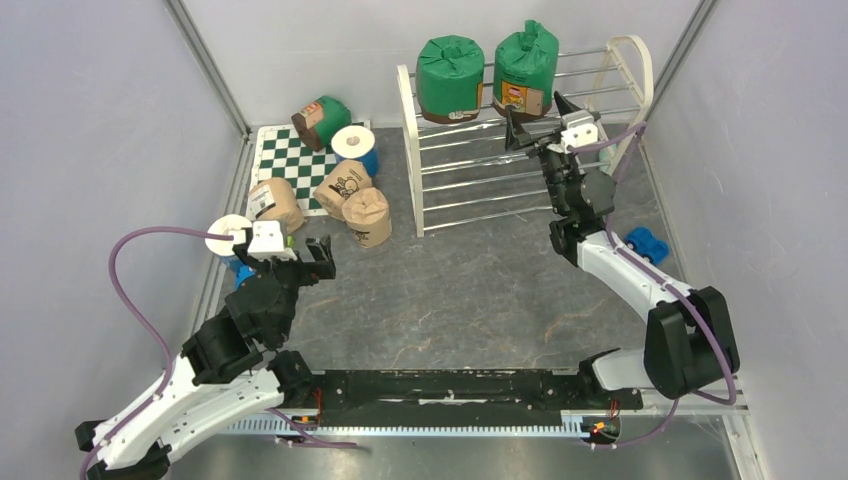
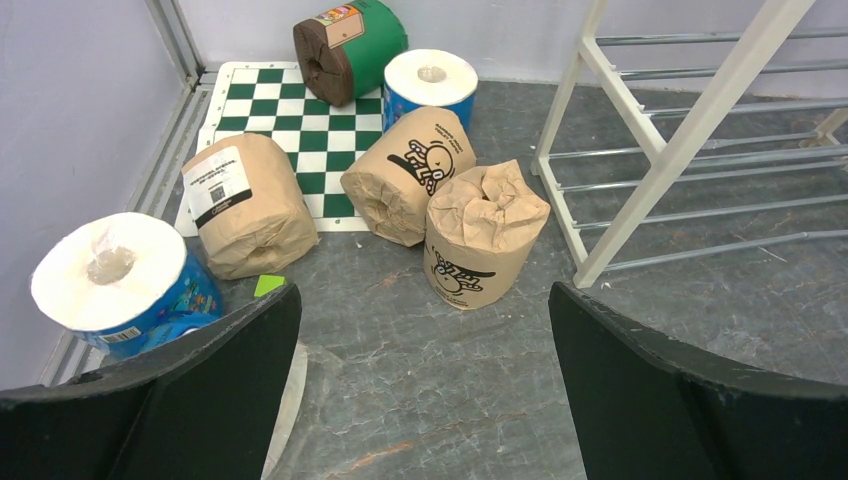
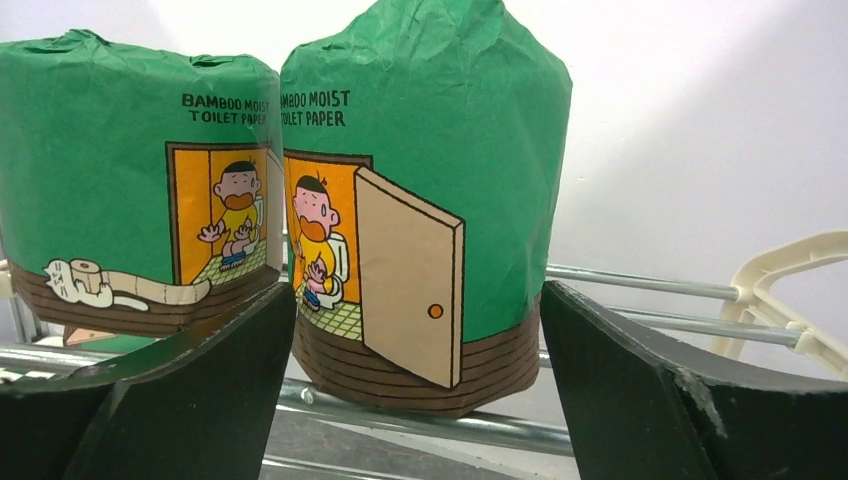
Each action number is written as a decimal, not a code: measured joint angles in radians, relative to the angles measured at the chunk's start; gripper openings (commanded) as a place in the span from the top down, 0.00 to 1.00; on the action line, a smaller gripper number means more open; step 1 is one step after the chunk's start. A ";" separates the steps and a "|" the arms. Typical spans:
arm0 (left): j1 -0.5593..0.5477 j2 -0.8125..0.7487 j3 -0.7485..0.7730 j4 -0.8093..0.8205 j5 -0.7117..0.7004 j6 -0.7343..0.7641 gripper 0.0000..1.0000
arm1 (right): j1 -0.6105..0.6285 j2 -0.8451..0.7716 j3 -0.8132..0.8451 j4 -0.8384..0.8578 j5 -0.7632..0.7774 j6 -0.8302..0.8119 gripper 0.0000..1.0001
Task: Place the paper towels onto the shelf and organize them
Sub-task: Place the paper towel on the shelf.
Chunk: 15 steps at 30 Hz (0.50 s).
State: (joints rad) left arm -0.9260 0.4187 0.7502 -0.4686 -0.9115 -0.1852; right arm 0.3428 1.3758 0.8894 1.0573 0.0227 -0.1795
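Two green-wrapped paper towels (image 1: pixel 452 78) (image 1: pixel 525 70) stand upright side by side on the top tier of the white shelf (image 1: pixel 412 150). My right gripper (image 1: pixel 540 117) is open just in front of the right one (image 3: pixel 440 180), a finger on each side with a gap to it. On the floor at the left are a third green roll (image 2: pixel 350 48) lying on its side, three tan rolls (image 2: pixel 245 205) (image 2: pixel 410 175) (image 2: pixel 480 235) and two white-and-blue rolls (image 2: pixel 430 85) (image 2: pixel 115 275). My left gripper (image 2: pixel 422 295) hangs open and empty above bare floor, short of the nearest tan roll.
A green-and-white chessboard mat (image 1: pixel 285 150) lies in the back left corner under some rolls. A small blue toy car (image 1: pixel 648 243) sits on the floor right of the shelf, beside my right arm. Grey walls close in both sides and the back.
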 measured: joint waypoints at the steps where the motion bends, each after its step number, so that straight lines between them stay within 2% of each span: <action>1: 0.000 0.000 0.000 0.000 0.000 0.000 0.00 | 0.000 -0.006 -0.007 0.000 0.000 -0.001 0.03; 9: 0.002 0.000 -0.002 0.000 0.002 0.000 0.00 | 0.000 -0.073 -0.064 -0.003 0.019 -0.008 0.02; 15: 0.006 0.000 -0.004 0.000 0.005 0.000 0.00 | 0.000 -0.223 -0.143 -0.094 0.058 -0.008 0.02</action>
State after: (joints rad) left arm -0.9203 0.4187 0.7464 -0.4686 -0.9066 -0.1852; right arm 0.3428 1.1530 0.7460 0.9634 0.0803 -0.1871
